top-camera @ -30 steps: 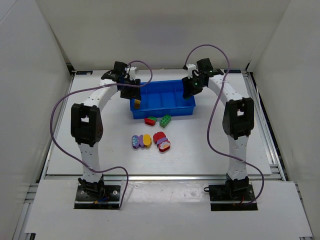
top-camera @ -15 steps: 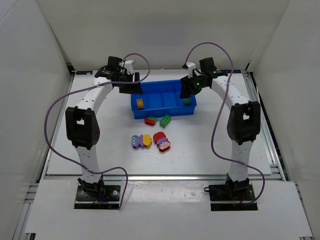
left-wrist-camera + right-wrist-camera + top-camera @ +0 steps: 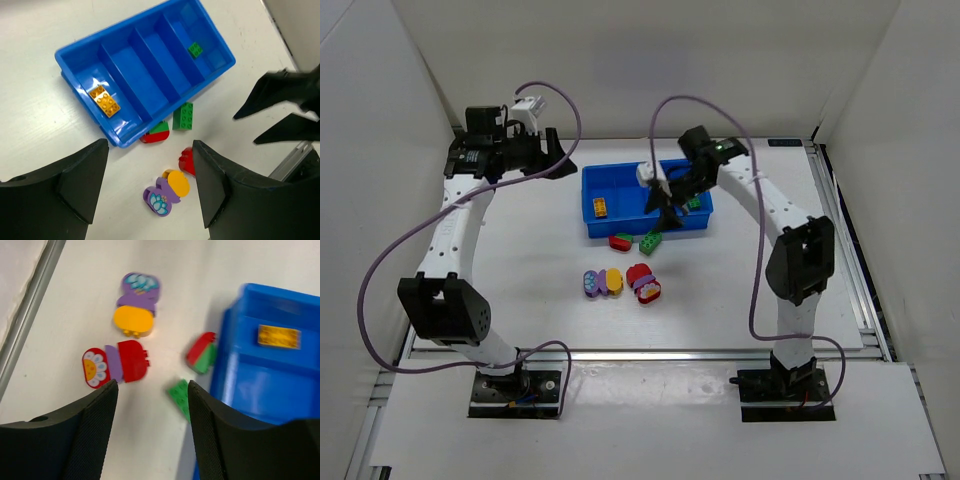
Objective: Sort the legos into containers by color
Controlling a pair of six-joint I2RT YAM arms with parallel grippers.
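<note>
The bright blue tray (image 3: 152, 57) has a yellow-orange brick (image 3: 104, 100) and green brick (image 3: 195, 49).

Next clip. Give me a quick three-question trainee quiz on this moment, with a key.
1. True or false: the yellow brick lies in an end compartment of the tray.
2. Of the left pincer and right pincer, which holds a brick? A) left B) right C) neither
3. What colour is the lone brick in the tray's opposite end compartment?
Key: 1 true; 2 C; 3 green.
</note>
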